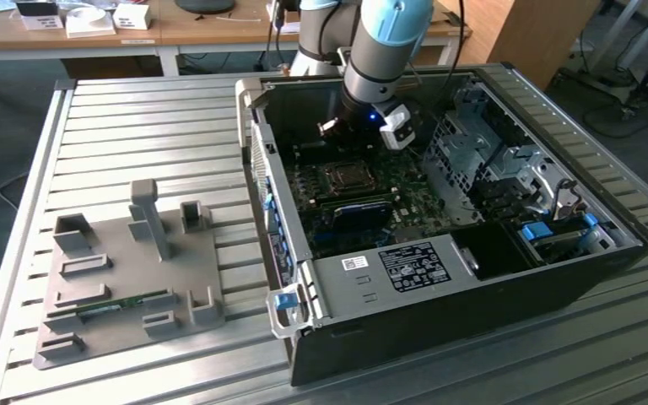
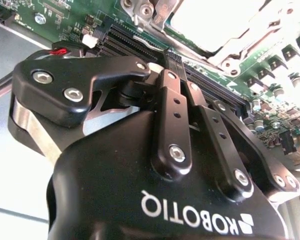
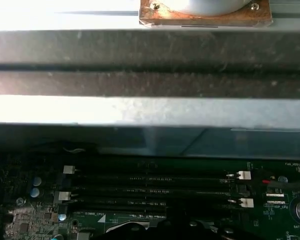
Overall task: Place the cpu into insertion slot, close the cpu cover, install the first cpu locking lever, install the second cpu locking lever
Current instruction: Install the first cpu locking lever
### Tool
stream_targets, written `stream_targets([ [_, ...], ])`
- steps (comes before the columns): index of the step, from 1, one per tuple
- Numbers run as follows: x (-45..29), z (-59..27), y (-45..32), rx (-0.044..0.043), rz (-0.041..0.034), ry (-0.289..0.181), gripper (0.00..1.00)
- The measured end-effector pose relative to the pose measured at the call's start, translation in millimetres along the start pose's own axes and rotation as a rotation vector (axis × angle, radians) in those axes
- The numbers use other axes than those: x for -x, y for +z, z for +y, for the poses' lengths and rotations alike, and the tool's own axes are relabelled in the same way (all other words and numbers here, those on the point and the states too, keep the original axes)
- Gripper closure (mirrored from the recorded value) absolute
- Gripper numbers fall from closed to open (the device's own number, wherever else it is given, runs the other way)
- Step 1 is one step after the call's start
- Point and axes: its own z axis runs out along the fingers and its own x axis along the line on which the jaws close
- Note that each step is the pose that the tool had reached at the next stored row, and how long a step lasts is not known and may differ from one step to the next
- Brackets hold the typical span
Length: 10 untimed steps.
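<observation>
The claw [image 2: 171, 59] hangs inside the open computer case [image 1: 437, 329] on the bench [image 1: 155, 135], over the far part of the motherboard [image 1: 417, 199]. It is clenched. The insertion slot [image 1: 347, 175] lies just nearer.

The arm [image 1: 378, 38] reaches into the open case [image 1: 471, 314] — near the insertion slot [image 1: 347, 175].

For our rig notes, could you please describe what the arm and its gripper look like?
The arm is silvery grey with a light blue joint cap; a small blue light glows near its wrist, beside a white mounted block. The gripper is glossy black, with jointed links, silver screw heads and white lettering.
</observation>
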Motion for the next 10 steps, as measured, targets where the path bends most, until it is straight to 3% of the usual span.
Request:
stream_targets([
  [6,0.0,-0.3,1.1,-0.0096,0.0010,-0.004,0.89],
  [10,0.0,-0.2,0.8,-0.0109,0.0016,-0.006,0.89],
])
